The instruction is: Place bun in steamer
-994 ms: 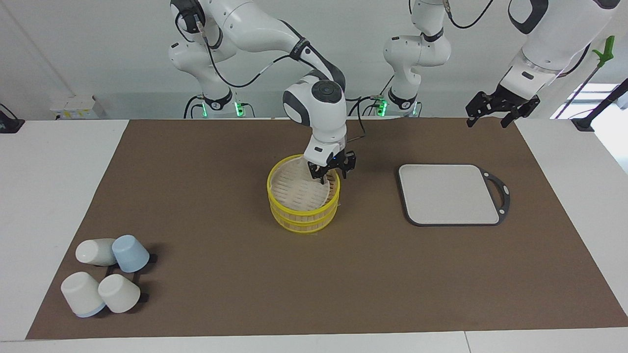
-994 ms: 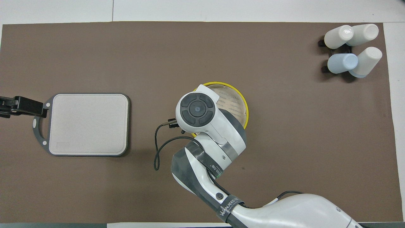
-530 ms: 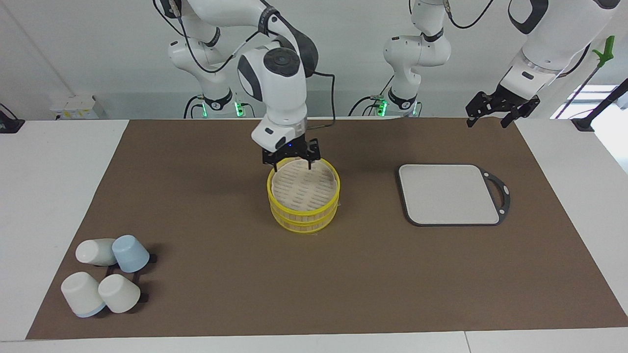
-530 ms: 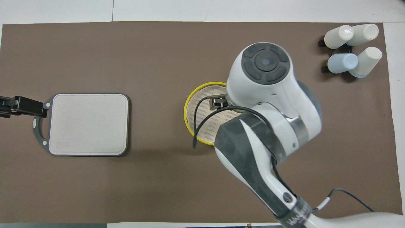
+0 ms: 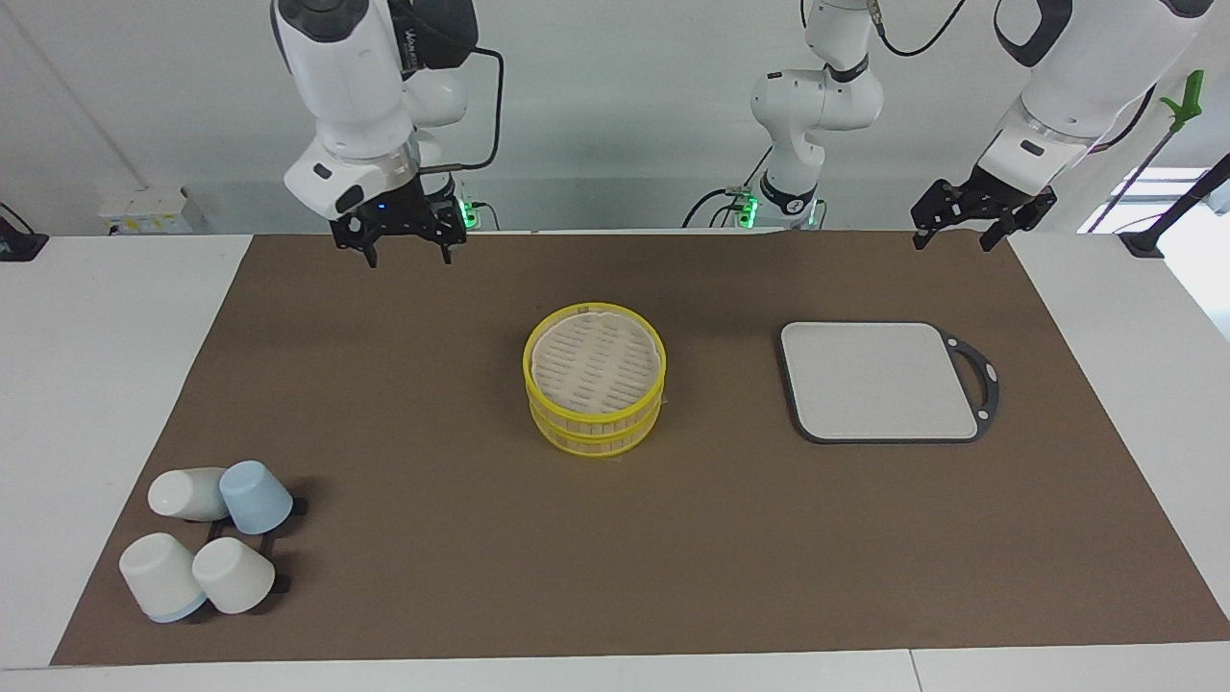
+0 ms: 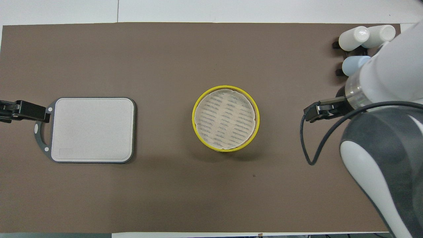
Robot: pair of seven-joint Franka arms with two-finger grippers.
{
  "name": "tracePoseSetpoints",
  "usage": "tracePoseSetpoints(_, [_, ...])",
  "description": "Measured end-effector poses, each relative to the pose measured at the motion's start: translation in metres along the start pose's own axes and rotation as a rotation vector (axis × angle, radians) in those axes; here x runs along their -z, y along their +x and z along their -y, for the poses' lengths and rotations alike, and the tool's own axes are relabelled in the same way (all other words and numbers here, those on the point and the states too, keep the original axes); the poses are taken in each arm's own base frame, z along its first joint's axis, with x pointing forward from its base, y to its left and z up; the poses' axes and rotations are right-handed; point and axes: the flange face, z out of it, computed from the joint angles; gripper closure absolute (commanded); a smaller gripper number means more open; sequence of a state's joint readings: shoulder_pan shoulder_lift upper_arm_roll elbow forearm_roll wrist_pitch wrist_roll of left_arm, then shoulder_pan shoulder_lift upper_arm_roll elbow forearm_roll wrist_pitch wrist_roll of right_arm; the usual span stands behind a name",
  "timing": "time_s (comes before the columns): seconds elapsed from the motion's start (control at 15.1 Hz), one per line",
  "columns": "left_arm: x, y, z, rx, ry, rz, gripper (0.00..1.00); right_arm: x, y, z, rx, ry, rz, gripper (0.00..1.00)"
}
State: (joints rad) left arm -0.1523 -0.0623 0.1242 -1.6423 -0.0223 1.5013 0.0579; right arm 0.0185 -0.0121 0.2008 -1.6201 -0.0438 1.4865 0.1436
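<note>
The steamer (image 5: 591, 431) stands in the middle of the brown mat, with a slitted paper liner lying flat in it; it also shows in the overhead view (image 6: 193, 115). No bun shows in either view. My right gripper (image 5: 407, 254) is open and empty, raised high over the mat, toward the right arm's end, well apart from the steamer. In the overhead view the right arm's hand (image 6: 322, 110) shows beside the cups. My left gripper (image 5: 953, 238) is open and empty and waits in the air over the mat's edge by the board.
A flat grey black-edged board (image 5: 879, 380) lies toward the left arm's end, also in the overhead view (image 6: 92, 129). Several white and blue cups (image 5: 207, 538) lie on a black rack at the mat's corner farthest from the robots, at the right arm's end.
My right gripper let go of the tilted paper liner, which now lies flat in the steamer. It then rose and swung away toward the right arm's end. The left arm has not moved.
</note>
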Motion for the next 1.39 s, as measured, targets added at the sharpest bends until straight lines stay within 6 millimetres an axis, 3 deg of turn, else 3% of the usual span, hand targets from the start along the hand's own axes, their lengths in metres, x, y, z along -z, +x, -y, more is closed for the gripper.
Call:
tracePoseSetpoints(0.4, [0.0, 0.0, 0.0, 0.0, 0.0, -0.001, 0.0, -0.003, -0.027, -0.053, -0.015, -0.001, 0.013, 0.0])
tracePoseSetpoints(0.73, [0.0, 0.001, 0.0, 0.0, 0.0, -0.005, 0.0, -0.012, -0.016, -0.106, 0.003, 0.024, -0.023, 0.0])
tracePoseSetpoints(1.06, [0.001, 0.001, 0.0, 0.0, 0.001, -0.011, 0.0, -0.003, -0.008, -0.099, 0.017, 0.049, -0.033, 0.0])
tracePoseSetpoints(1.39, [0.001, 0.001, 0.0, 0.0, 0.001, -0.013, 0.0, -0.003, -0.008, -0.11, -0.005, 0.056, -0.031, 0.0])
